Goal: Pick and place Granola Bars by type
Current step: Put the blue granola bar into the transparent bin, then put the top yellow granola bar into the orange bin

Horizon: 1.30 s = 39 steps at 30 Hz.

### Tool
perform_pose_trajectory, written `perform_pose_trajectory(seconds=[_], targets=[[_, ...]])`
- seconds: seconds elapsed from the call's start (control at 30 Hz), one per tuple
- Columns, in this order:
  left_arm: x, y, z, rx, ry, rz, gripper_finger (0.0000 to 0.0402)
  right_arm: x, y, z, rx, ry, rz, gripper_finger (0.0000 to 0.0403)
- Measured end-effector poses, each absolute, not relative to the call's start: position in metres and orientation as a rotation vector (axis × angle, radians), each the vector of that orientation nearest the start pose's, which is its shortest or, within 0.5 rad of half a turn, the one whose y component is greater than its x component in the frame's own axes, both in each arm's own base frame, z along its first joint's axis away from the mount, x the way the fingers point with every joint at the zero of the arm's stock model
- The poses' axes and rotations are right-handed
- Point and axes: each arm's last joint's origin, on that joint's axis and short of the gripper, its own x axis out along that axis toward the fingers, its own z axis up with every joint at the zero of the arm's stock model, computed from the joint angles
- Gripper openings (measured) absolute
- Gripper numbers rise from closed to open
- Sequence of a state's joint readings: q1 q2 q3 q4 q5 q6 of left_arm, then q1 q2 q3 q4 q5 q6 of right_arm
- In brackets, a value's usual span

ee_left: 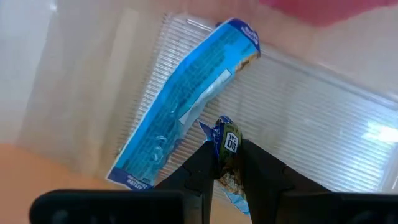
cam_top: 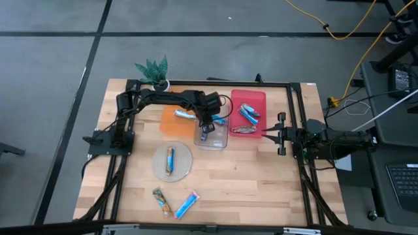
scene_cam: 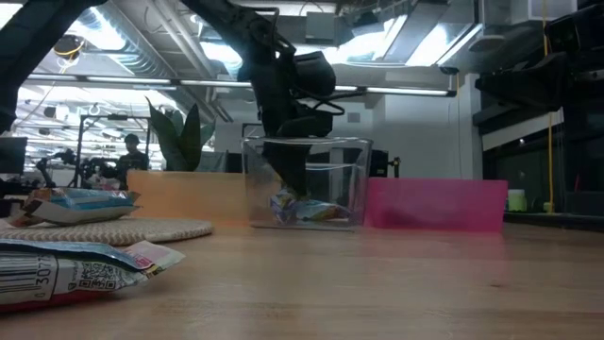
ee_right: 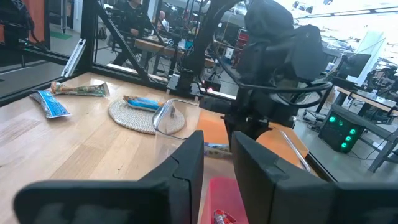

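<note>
Two arms: the left gripper [ee_left: 225,163] reaches into the clear bin [cam_top: 211,136], fingers clenched on a tan bar [ee_left: 229,155] beside a blue bar [ee_left: 186,102], apparently sorting; the right gripper [cam_top: 279,134] waits right, fingers nearly closed, empty.

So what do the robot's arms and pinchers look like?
Both arms are dark, nearly black, made of jointed tube-like pieces with thin black cables running along them. The left gripper and right gripper each end in two flat, dark, blocky fingers.
</note>
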<state>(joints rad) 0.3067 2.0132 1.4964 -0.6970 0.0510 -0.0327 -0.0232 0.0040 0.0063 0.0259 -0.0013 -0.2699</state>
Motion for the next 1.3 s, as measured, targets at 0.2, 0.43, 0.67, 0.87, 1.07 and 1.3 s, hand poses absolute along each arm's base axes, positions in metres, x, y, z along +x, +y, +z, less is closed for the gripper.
perform_pose_trajectory(seconds=[0.2, 0.43, 0.67, 0.87, 1.07, 1.3], targets=[[0.39, 0.121, 0.18, -0.24, 1.2, 0.241, 0.0062, 0.097, -0.002, 0.168, -0.27, -0.025, -0.025, 0.0087], [0.39, 0.12, 0.181, -0.224, 1.201, 0.23, 0.0103, 0.098, -0.002, 0.168, -0.27, -0.025, -0.025, 0.0087], [0.391, 0.121, 0.195, -0.225, 1.209, 0.23, 0.0175, 0.097, -0.002, 0.168, -0.27, -0.025, -0.025, 0.0087], [0.397, 0.118, 0.234, -0.22, 1.224, 0.224, 0.0208, 0.097, -0.002, 0.168, -0.27, -0.025, -0.025, 0.0087], [0.398, 0.102, 0.287, -0.198, 1.242, 0.189, 0.021, 0.097, -0.002, 0.168, -0.27, -0.025, -0.025, 0.0087], [0.392, 0.068, 0.333, -0.163, 1.265, 0.169, 0.0208, 0.097, -0.002, 0.168, -0.27, -0.025, -0.026, 0.0087]])
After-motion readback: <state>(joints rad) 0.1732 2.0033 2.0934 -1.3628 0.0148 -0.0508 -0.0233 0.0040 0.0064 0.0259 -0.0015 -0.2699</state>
